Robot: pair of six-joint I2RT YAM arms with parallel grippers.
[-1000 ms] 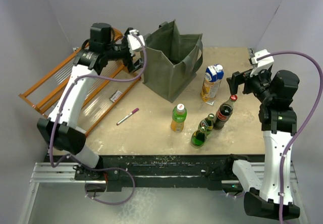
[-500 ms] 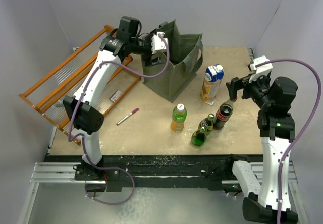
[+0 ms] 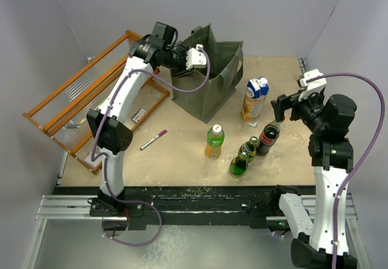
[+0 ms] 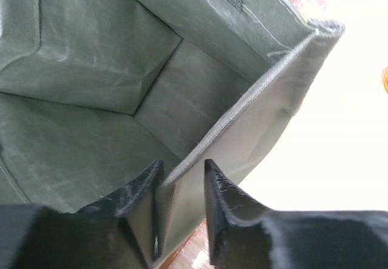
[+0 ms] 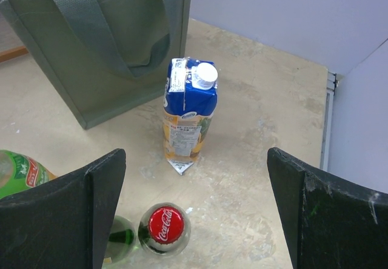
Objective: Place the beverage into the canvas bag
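Observation:
The grey-green canvas bag (image 3: 209,72) stands open at the back of the table, and its inside fills the left wrist view (image 4: 79,69). My left gripper (image 3: 183,66) straddles the rim of its left wall. The jaws (image 4: 183,163) are narrowed, the fabric lies against one finger, and a gap still shows at the other. Of the beverages, a cola bottle (image 3: 268,134) stands right of centre. My right gripper (image 3: 283,106) hovers wide open just above and behind its red cap (image 5: 165,225). A blue-topped juice carton (image 5: 188,108) stands between the cola and the bag.
A green-label bottle (image 3: 214,140) and two green glass bottles (image 3: 239,163) (image 3: 250,148) stand left of the cola. An orange wooden rack (image 3: 79,108) lies at the far left, with a pink pen (image 3: 153,140) and a small card (image 3: 139,115) beside it.
My left arm has moved slightly right and down to the bag's rim, and its jaws have narrowed around the wall. The right arm has barely moved.

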